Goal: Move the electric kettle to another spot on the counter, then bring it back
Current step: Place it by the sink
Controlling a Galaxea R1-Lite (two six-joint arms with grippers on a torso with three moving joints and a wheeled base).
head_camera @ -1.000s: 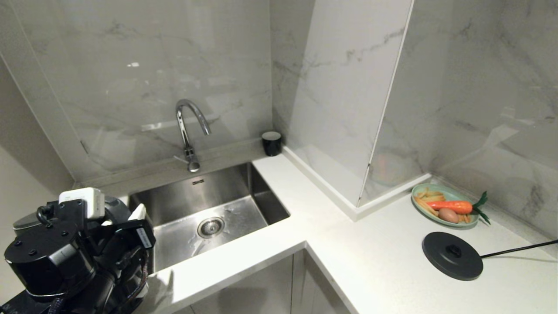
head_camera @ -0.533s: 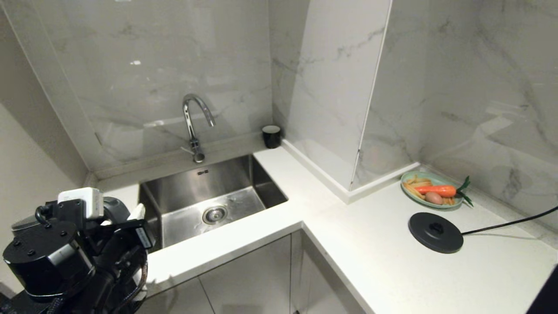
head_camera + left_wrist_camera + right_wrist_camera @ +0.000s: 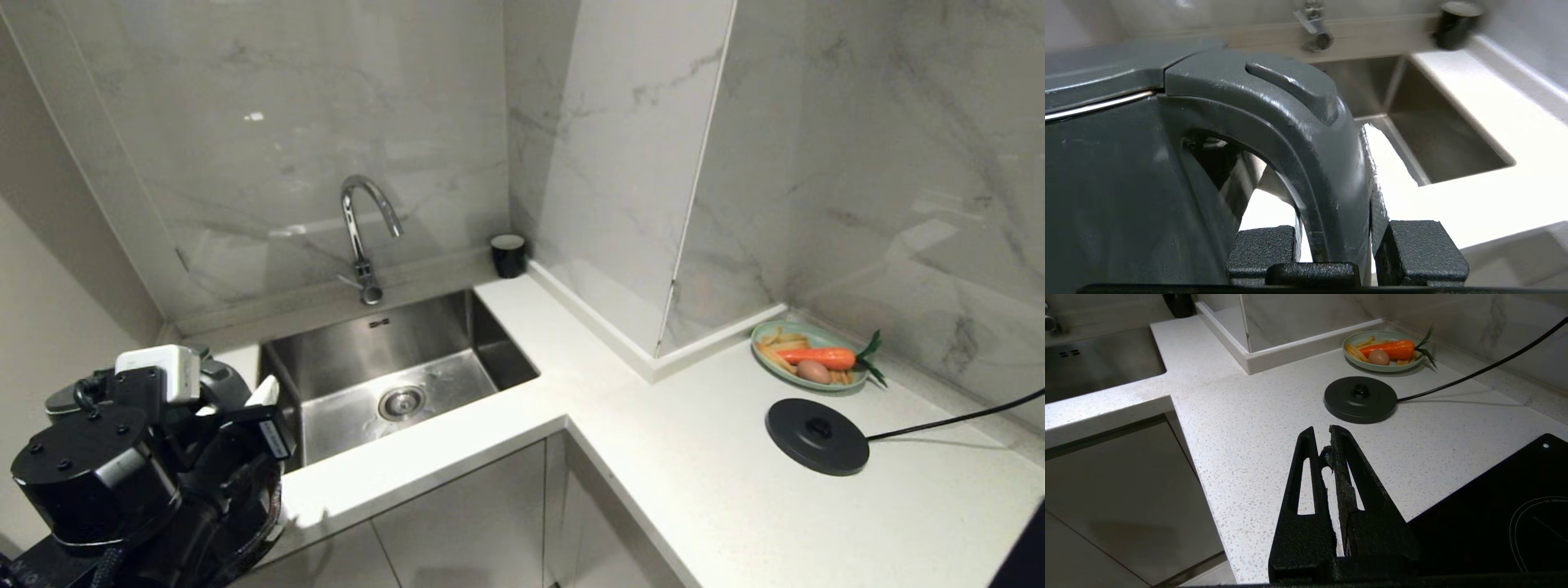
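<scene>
Gripping electric kettle (image 3: 1126,171) handle: left end effector (image 3: 1339,249), desk (image 3: 702,490) near left | right end effector (image 3: 1327,451) pinched together, empty | plate (image 3: 804,384): carrot, egg | sink (image 3: 392,384) bare

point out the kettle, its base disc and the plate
kettle (image 3: 1306,122), left wrist view, top of handle
base disc (image 3: 816,437), head view, disc top
plate (image 3: 763,343), head view, left rim

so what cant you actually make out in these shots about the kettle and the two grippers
- Electric kettle: in the head view the left arm hides most of it; the left wrist view is too close to show its bottom or whether it rests on the counter.
- Left gripper: its fingertips are hidden behind the kettle's handle.
- Right gripper: outside the head view, seen only from its own wrist camera.
</scene>
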